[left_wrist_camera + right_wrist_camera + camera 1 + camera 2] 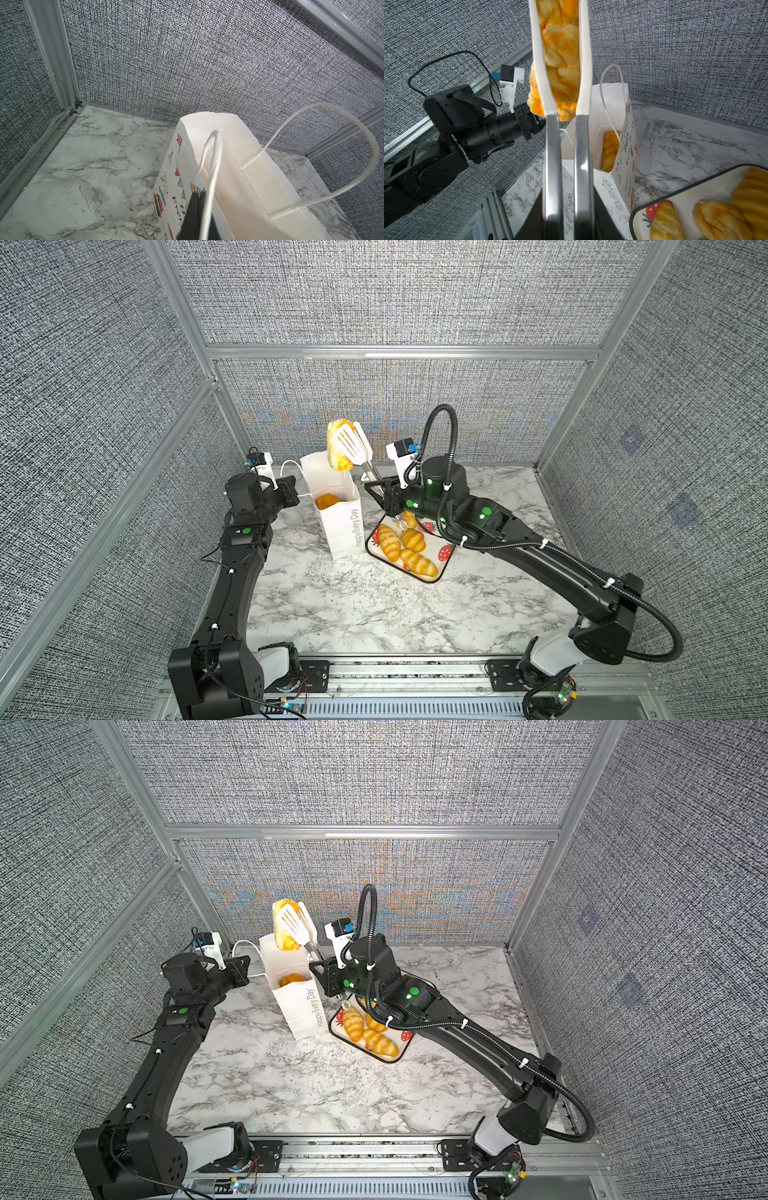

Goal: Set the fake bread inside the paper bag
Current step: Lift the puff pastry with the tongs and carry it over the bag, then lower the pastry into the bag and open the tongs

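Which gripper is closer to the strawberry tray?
Right. The right gripper, clamped on the tongs, hangs over the tray at its far end; the left gripper sits left of the paper bag, pinching the cord handle.

Left arm [232, 585]: reaching forward along the left side, forearm raised, wrist about level and pointing right. Left gripper [195, 216]: jaws fully closed, pinching the paper bag handle [209, 187]. Right arm [540, 556]: stretched forward and inward, wrist pitched up. Right gripper [380, 489]: clamped on the tongs [552, 166] by their metal handles, jaws narrowly apart, pointing up and left.
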Available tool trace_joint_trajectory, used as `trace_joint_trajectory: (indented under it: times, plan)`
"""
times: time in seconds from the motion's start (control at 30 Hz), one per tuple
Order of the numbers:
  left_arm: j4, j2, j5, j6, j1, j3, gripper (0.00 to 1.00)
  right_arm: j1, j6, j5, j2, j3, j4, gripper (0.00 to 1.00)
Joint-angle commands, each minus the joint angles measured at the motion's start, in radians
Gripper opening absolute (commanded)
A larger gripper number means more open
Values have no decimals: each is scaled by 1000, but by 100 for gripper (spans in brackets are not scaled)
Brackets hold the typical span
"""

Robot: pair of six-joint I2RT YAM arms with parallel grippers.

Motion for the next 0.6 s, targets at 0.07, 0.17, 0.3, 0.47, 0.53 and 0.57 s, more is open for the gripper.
trace_joint_trajectory:
  times: [0.07,0.17,0.3,0.47,0.53,0.57]
  plan:
    - [30,0,14,-3,0,-1,0,20,-20,-20,69,79,-9,27]
    - [29,0,13,-4,0,-1,0,28,-14,-33,115,112,-33,27]
    - [29,2,15,-3,-1,-1,0,34,-11,-47,155,140,-59,27]
    - [30,1,16,-5,0,-2,0,33,-4,-49,193,161,-101,27]
    - [30,2,15,-6,-1,-1,0,33,-1,-45,204,164,-115,27]
    - [31,2,16,-5,-1,-3,0,34,3,-40,205,161,-120,27]
